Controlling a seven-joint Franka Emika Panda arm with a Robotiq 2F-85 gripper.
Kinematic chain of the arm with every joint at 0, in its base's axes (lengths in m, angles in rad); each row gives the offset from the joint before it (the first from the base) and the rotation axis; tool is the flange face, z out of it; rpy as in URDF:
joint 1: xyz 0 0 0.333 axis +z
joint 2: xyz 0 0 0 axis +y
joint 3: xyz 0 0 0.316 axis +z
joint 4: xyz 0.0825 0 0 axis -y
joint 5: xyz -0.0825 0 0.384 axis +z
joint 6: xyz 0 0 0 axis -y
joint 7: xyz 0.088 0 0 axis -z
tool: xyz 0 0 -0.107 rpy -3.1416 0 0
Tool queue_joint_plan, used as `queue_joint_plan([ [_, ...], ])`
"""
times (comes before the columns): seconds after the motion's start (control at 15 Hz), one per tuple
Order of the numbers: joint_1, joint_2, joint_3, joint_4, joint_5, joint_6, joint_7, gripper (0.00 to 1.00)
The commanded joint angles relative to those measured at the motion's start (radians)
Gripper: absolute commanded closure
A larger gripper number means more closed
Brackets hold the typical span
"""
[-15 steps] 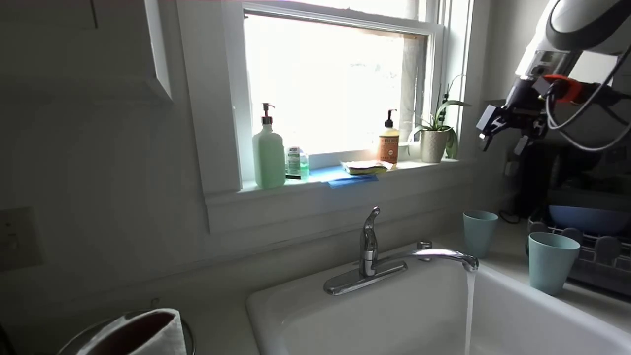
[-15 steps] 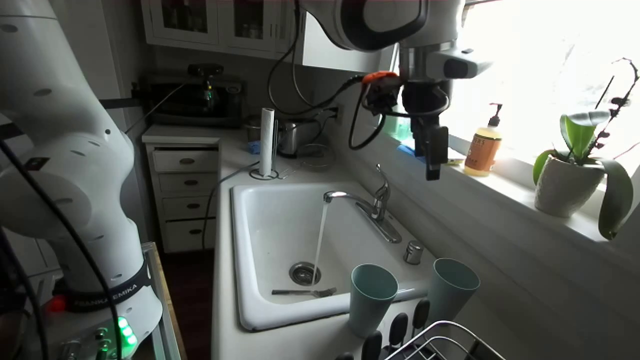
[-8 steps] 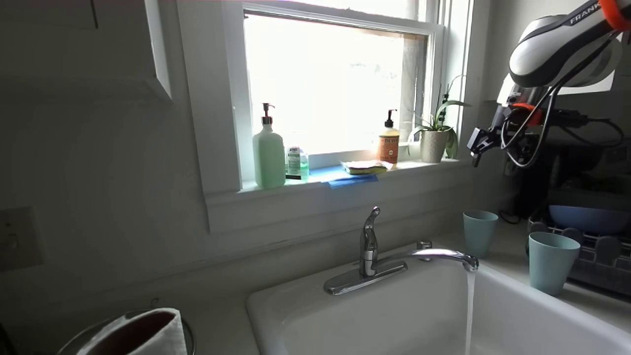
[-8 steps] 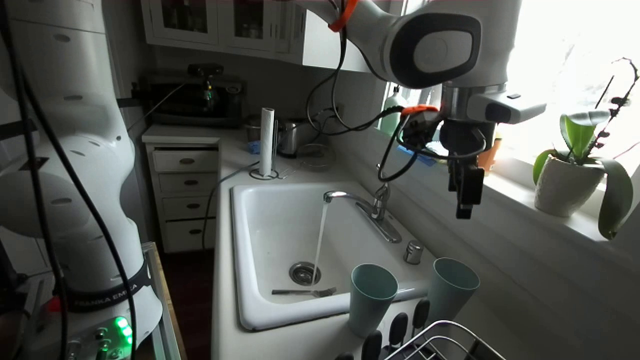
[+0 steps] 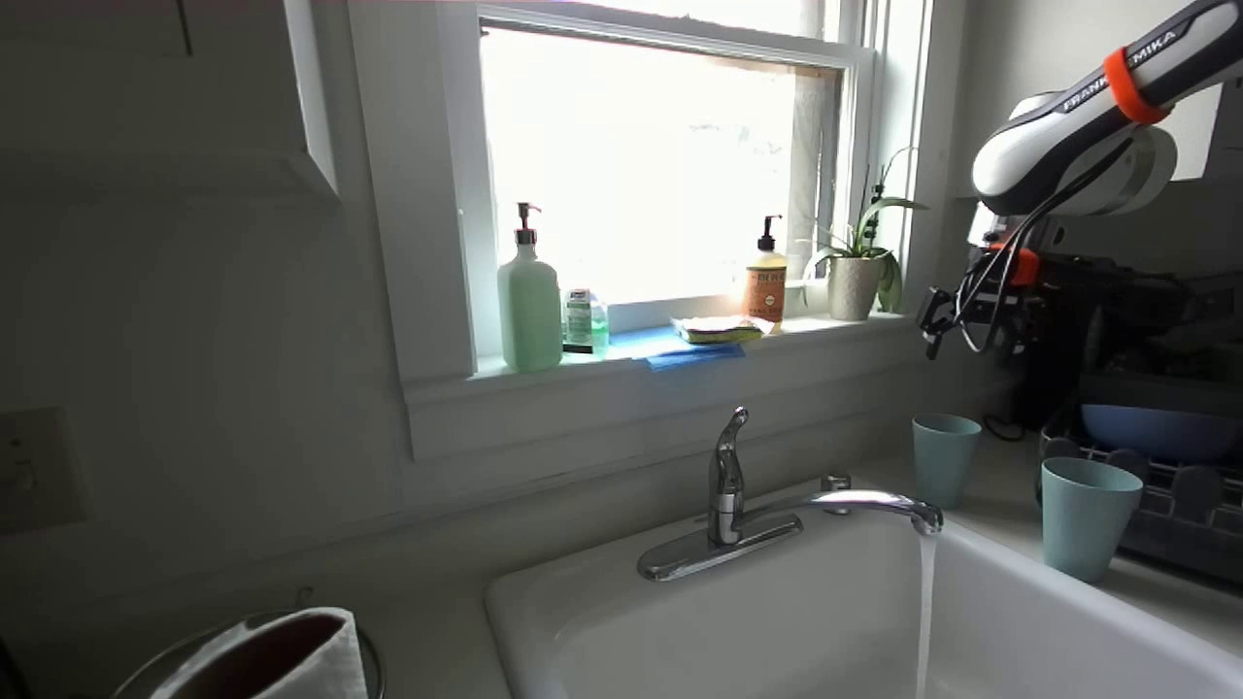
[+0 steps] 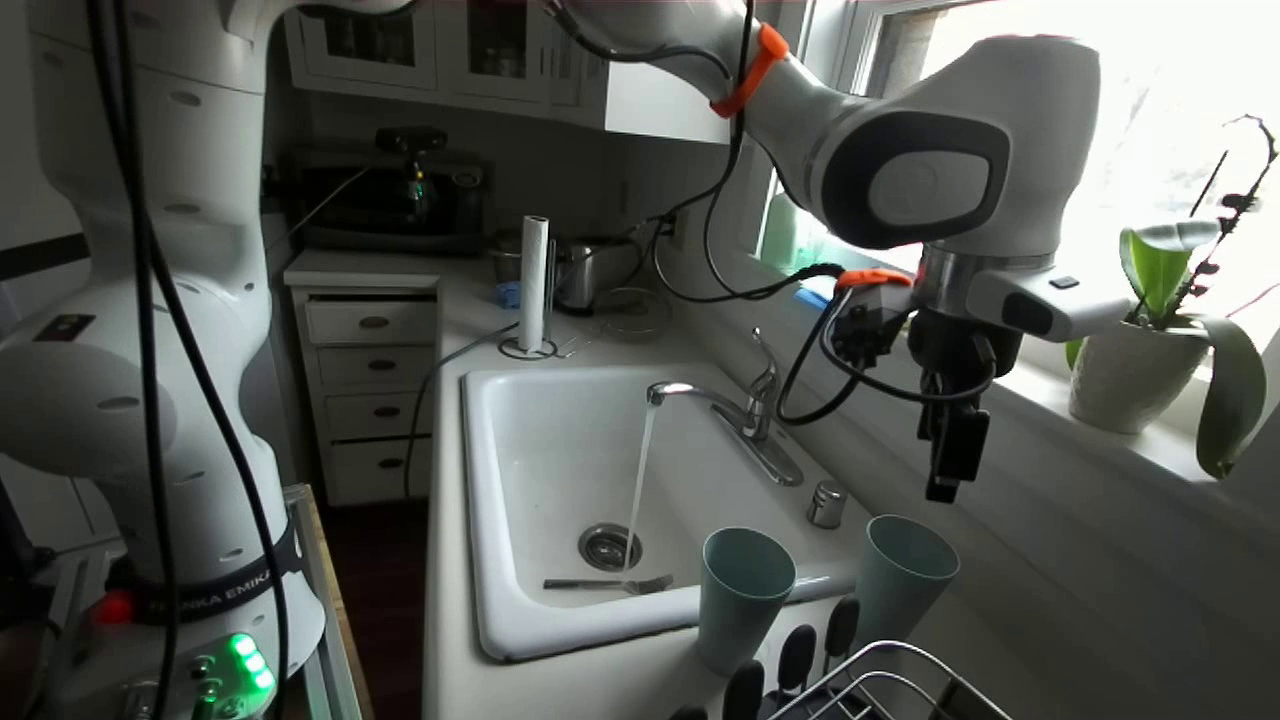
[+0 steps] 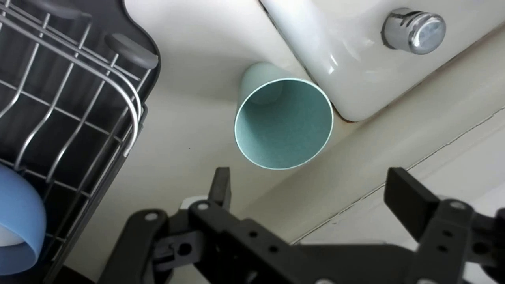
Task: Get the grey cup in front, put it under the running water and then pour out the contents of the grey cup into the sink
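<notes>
Two fragments (image 5: 1085, 94), "FRANK" and "MIKA", flank an orange band (image 5: 1131, 89); hand (image 7: 308, 181) spread.

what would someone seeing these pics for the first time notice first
Probably the glaring window above the sink, with the white robot arm reaching in front of it. Next, perhaps, the running water falling from the chrome tap into the sink, in both exterior views. In the wrist view, the eye likely goes to the blue-green cup beside the sink's corner, with the gripper open.
</notes>
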Motion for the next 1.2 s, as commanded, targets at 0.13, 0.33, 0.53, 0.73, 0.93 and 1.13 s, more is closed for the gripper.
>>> queue_joint_plan([
  [0.13,0.001,0.024,-0.003,0.020,0.009,-0.005,-0.002,0.00],
  [0.33,0.001,0.090,-0.011,0.081,0.014,-0.032,0.076,0.00],
  [0.53,-0.002,0.165,-0.009,0.146,0.062,-0.069,0.184,0.00],
  [0.73,-0.003,0.244,-0.008,0.215,0.104,-0.073,0.283,0.00],
  [0.93,-0.015,0.319,-0.001,0.282,0.136,-0.084,0.346,0.00],
  [1.13,-0.024,0.370,0.007,0.333,0.153,-0.100,0.368,0.01],
])
